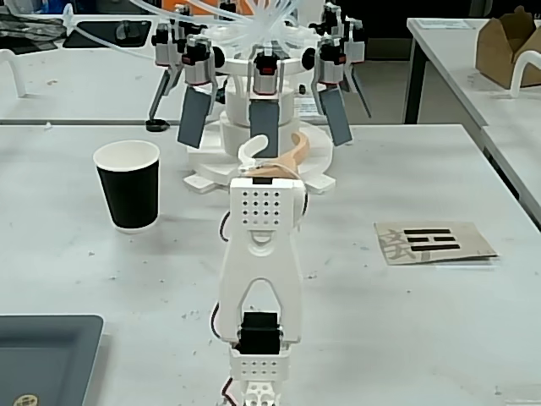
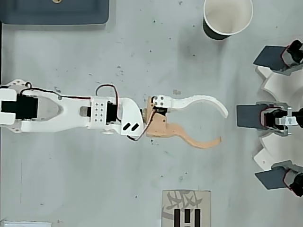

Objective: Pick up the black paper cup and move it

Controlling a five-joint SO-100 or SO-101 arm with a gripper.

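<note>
Since my gripper (image 2: 222,126) is nearly shut with nothing between its two curved fingers, I judge I am at the start, in the reach toward the cup (image 2: 227,18). In the overhead view the cup stands upright near the top edge, well apart from me and off to one side of where my fingers point; in the fixed view it sits on the table (image 1: 406,321) left of my arm (image 1: 260,279). Next I should swing toward it, lower, and bring the fingers around its black wall below the rim before closing gently, because paper crushes.
</note>
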